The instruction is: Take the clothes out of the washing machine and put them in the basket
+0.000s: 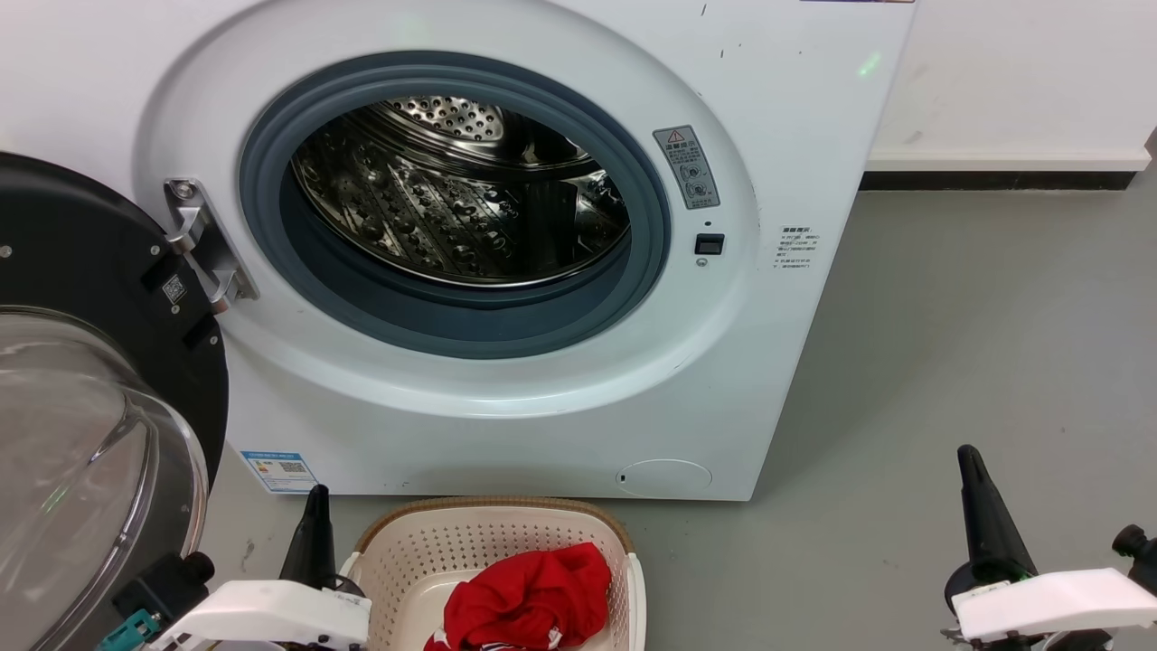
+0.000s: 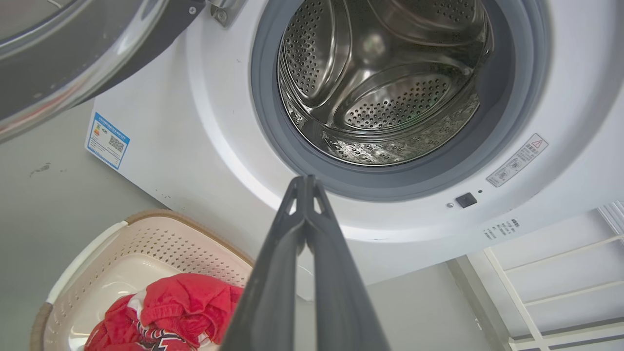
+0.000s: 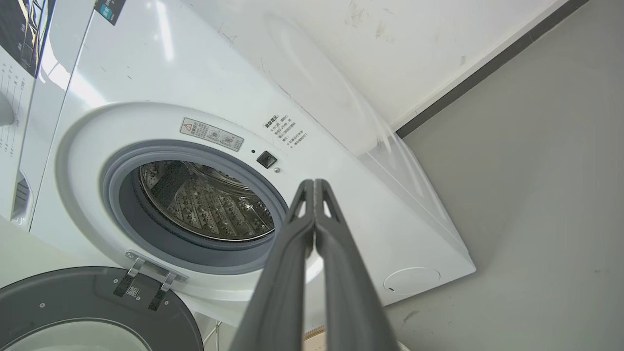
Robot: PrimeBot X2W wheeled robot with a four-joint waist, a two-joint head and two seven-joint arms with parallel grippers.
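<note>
Door swung wide on the large white front-loading washing machine (image 1: 795, 108), its black-rimmed glass door (image 1: 90, 362) hanging open on the left hinge. The perforated steel drum (image 1: 452, 208) gleams through the grey rubber ring.

Down on the grey floor (image 1: 976, 344), the small cream-white perforated plastic basket with the brown woven-look rim (image 1: 493, 504) sits close in front of the machine's bottom edge, below the porthole. The red fabric clothes (image 1: 533, 597) lie bunched in a heap inside it, against the basket's right wall and towards its near end. A strip of white-and-dark striped trim shows at the heap's near edge.

The left hand (image 1: 317, 497) sits low, just beside the basket's left rim. Its white wrist housing is level and its long dark fingers point up at the washer's front panel. From the left wrist view, that left hand is clenched, fingers pressed together at the tips and grasping nothing, aimed at the lower lip of the porthole ring.

The right hand (image 1: 967, 452) is out over bare floor, well apart from the basket and off the machine's right corner, fingers up. The right wrist view shows it clenched too, tips together, nothing held, pointing at the washer's front to the right of the porthole.
</note>
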